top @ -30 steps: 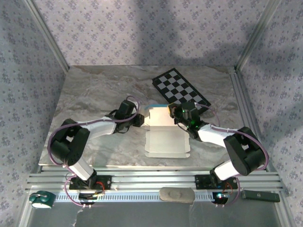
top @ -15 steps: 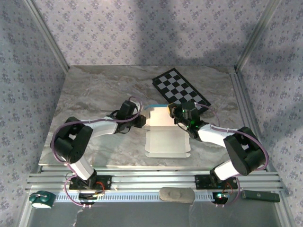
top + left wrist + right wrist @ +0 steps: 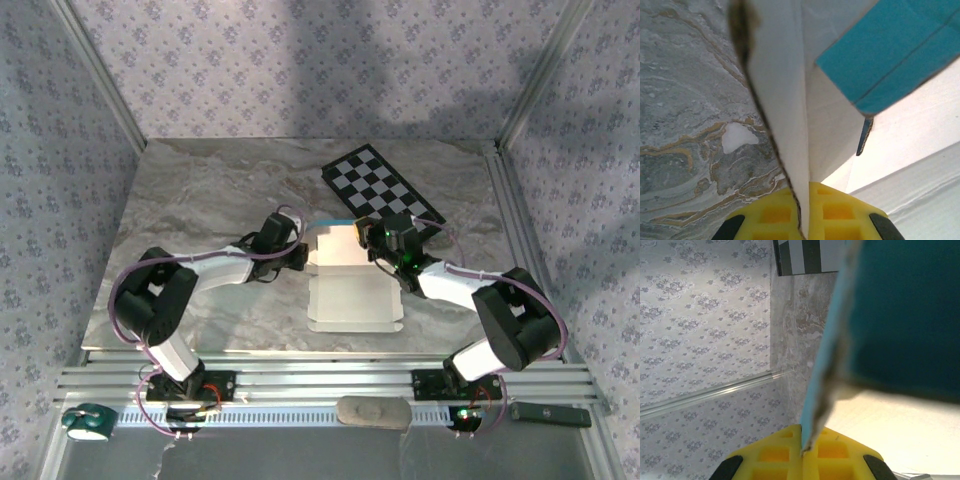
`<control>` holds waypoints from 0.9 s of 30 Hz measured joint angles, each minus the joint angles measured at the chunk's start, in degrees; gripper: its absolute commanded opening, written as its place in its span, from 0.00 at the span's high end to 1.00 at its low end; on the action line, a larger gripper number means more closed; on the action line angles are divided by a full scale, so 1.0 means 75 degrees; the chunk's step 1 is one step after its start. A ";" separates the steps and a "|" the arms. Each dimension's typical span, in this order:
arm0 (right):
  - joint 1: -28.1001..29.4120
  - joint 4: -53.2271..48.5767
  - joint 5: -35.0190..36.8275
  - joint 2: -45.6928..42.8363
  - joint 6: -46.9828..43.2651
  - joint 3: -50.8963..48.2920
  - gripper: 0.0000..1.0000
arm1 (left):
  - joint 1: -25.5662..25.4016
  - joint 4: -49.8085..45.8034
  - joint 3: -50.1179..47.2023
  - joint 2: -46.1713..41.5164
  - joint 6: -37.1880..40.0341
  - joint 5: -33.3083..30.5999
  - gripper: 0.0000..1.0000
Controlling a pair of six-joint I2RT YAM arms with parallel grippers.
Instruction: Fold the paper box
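**Both grippers clamped on the paper box's side flaps**

In the left wrist view, the left gripper (image 3: 804, 212) sits at the bottom centre. Its yellow pads (image 3: 775, 215) are pressed together on a thin white cardboard edge that runs up between them toward the upper left. This is a flap of the paper box (image 3: 785, 100), and a turquoise face of the box shows at the upper right. The marble table (image 3: 690, 125) fills the left side.

In the right wrist view, the right gripper (image 3: 802, 450) is likewise closed on a flap edge of the box (image 3: 900, 315). Dark turquoise fills the upper right and white card the lower right. A corner of the checkerboard (image 3: 805, 255) shows at the top.

From above, the left gripper (image 3: 301, 256) and right gripper (image 3: 368, 241) flank the box (image 3: 352, 300) at mid-frame. The box lies white face up, with its flat panel toward the bottom and a turquoise strip along its far edge. The checkerboard (image 3: 382, 190) lies just to the upper right of it on the table (image 3: 200, 200). The arms reach in from the lower left and the lower right.
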 measured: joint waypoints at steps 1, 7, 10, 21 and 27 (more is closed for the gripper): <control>0.0000 -0.0003 0.0032 0.0000 0.0000 0.0000 1.00 | -0.0125 -0.0143 0.0125 0.0052 -0.0026 -0.0300 1.00; 0.0035 -0.0009 0.0149 0.0017 0.0000 0.0012 1.00 | -0.0988 -0.1128 0.0877 0.0475 -0.0615 -0.2425 1.00; 0.0064 -0.0006 0.0152 0.0026 0.0000 0.0035 1.00 | -0.1303 -0.1591 0.1239 0.0740 -0.1023 -0.3296 1.00; -0.0204 -0.0055 -0.0189 0.0012 -0.0146 0.0032 1.00 | -0.1920 -0.1437 0.0525 -0.0560 -0.1023 -0.2906 0.32; -0.0831 -0.0192 -0.0982 -0.0119 -0.0498 0.0012 1.00 | -0.0085 -0.0009 -0.1023 -0.3042 -0.0831 -0.0562 0.37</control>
